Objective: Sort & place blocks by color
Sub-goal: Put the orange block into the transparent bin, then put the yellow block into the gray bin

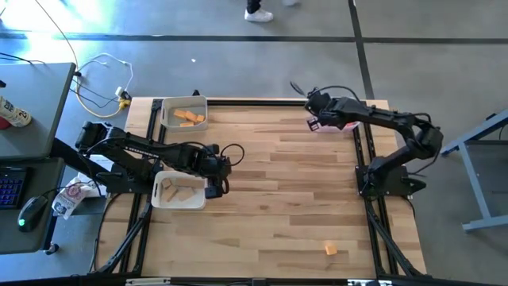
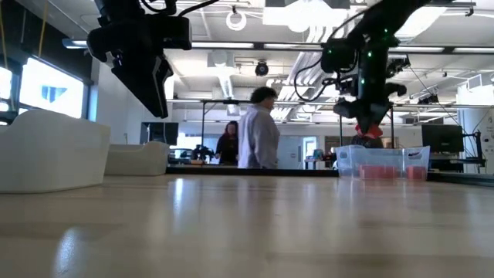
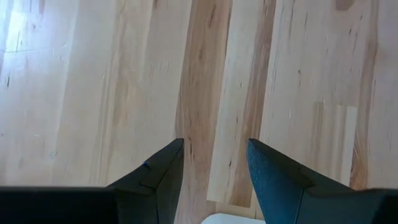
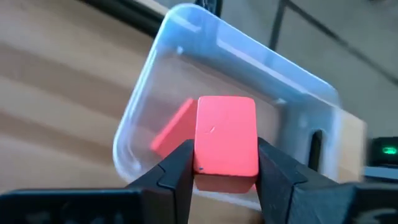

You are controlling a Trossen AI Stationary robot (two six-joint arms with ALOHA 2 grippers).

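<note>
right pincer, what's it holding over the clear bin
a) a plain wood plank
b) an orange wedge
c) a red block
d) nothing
c: the right pincer is shut on a red block, held above the clear bin, which already has another red piece in it.

Grey concrete floor (image 1: 238, 20) w/ dark seams round the table, desk (image 1: 28, 111) at left w/ keyboard & mouse, bright windows (image 2: 50, 93), ceiling strip lights (image 2: 231, 45), two people (image 2: 258, 131) standing behind.
</note>
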